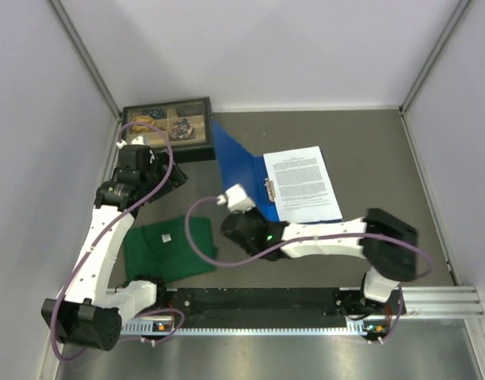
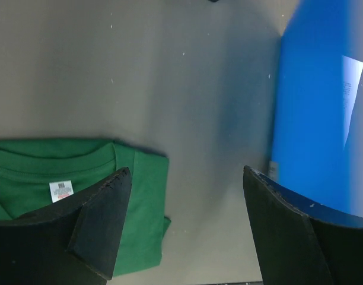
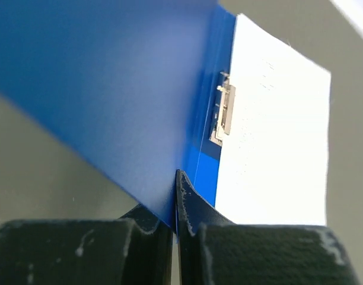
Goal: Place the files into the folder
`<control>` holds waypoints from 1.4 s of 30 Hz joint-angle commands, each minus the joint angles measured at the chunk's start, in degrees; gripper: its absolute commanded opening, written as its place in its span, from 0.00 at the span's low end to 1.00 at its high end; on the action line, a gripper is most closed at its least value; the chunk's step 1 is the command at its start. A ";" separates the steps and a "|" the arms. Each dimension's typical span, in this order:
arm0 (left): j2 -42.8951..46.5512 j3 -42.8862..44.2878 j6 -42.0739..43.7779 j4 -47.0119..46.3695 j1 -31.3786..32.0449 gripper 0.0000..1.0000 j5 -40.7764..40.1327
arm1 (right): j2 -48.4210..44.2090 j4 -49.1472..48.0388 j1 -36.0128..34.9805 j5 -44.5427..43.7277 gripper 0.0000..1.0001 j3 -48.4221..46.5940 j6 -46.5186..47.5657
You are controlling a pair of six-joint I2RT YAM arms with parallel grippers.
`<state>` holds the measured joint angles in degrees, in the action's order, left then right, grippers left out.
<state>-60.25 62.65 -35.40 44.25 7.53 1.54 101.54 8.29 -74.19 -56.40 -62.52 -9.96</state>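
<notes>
The blue folder (image 1: pixel 241 165) lies open mid-table, its cover raised at an angle. The white printed files (image 1: pixel 304 183) lie on its inner right side beside the metal clip (image 1: pixel 269 188). My right gripper (image 1: pixel 238 207) is shut on the near edge of the raised cover (image 3: pixel 110 89); the files (image 3: pixel 276 154) and clip (image 3: pixel 224 113) show beyond it. My left gripper (image 1: pixel 165 176) is open and empty, hovering left of the folder above bare table. In its view the blue cover (image 2: pixel 312 119) is at the right, between its fingers (image 2: pixel 104 219) table and the green shirt's edge.
A folded green shirt (image 1: pixel 167 248) lies near the left arm's base, also in the left wrist view (image 2: pixel 75 178). A dark framed box (image 1: pixel 168 128) with small items stands at the back left. Grey walls enclose the table.
</notes>
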 commanded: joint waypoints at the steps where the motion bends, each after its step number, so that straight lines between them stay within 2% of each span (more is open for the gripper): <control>1: -0.13 -0.95 1.56 -5.74 -0.41 0.80 -1.01 | -15.01 -3.45 9.03 13.28 0.00 8.61 -14.46; 3: -0.92 -1.13 1.21 -6.37 -0.41 0.80 -1.01 | -19.42 -7.65 13.53 24.08 0.00 13.02 -19.38; 5: -1.80 -1.04 1.12 -7.07 -0.41 0.80 -0.32 | -24.95 -11.44 21.87 31.49 0.00 20.05 -24.11; 6: -2.50 -1.04 1.03 -7.25 -0.41 0.80 0.39 | -26.03 -13.89 25.38 38.84 0.00 22.16 -25.97; 8: -3.12 -1.22 1.03 -8.56 -0.41 0.80 2.83 | -28.05 -16.37 35.48 46.69 0.00 27.70 -30.27; 9: -3.56 -1.74 1.47 -9.26 -0.41 0.80 3.90 | -28.15 -19.25 38.57 53.78 0.00 30.68 -31.43; 12: -4.26 -4.11 2.08 -14.26 -0.41 0.80 10.74 | -26.75 -23.05 50.87 66.01 0.00 34.82 -34.07; 14: -5.14 -5.17 2.17 -16.64 -0.32 0.81 15.22 | -25.43 -25.08 59.99 70.62 0.00 36.15 -35.56; 15: -6.62 -5.17 1.83 -17.26 -0.32 0.81 19.42 | -23.25 -24.65 63.17 73.69 0.00 35.98 -35.92; 18: -9.44 -5.35 2.26 -18.32 0.11 0.80 24.63 | -17.11 -16.32 71.63 77.48 0.00 31.43 -34.96; 19: -10.06 -5.35 2.44 -18.32 0.29 0.81 25.43 | -15.51 -14.64 73.04 78.71 0.00 30.28 -34.52; 20: -10.50 -5.26 2.70 -18.50 0.73 0.81 26.40 | -14.62 -12.53 73.92 79.94 0.11 29.40 -33.56; 22: -11.38 -5.00 3.31 -18.50 1.26 0.81 28.60 | -15.83 -10.06 75.60 79.26 0.37 27.99 -32.33; 23: -11.64 -4.82 3.49 -18.67 1.87 0.81 29.21 | -16.80 -5.79 75.60 78.47 0.53 27.46 -30.49; 25: -11.82 -4.47 3.67 -19.28 2.75 0.82 31.49 | -21.09 -0.07 75.51 74.44 0.70 24.83 -27.25; 28: -11.65 -2.72 3.14 -20.25 4.15 0.85 34.92 | -26.63 12.33 75.08 68.28 0.77 19.47 -23.54; 29: -11.38 -1.32 2.88 -20.86 4.77 0.89 35.72 | -31.18 15.23 74.46 66.35 0.80 17.89 -21.27; 30: -11.30 -0.35 2.36 -21.22 5.56 0.91 35.99 | -33.22 21.09 74.46 61.98 0.82 14.57 -20.38; 34: -11.91 7.72 0.68 -21.93 12.13 0.98 35.47 | -41.14 31.39 70.69 56.58 0.86 5.68 -16.78; 36: -13.14 10.81 0.07 -22.01 15.13 0.98 35.29 | -44.22 34.06 69.72 54.75 0.87 0.24 -15.36; 38: -13.93 15.19 -0.20 -21.93 19.35 0.98 34.67 | -45.89 36.17 68.49 55.17 0.96 -2.85 -13.16; 39: -14.02 16.44 -0.37 -21.84 20.58 0.98 34.41 | -46.77 36.87 68.57 58.30 0.98 -5.65 -12.29; 42: -13.14 19.61 -0.46 -22.80 24.02 0.98 32.92 | -47.74 38.99 68.57 61.32 0.99 -10.15 -9.91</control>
<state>-74.26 77.60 -35.11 24.75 28.53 35.11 55.18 39.92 -5.06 3.01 -66.85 -25.06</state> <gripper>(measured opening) 0.982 0.985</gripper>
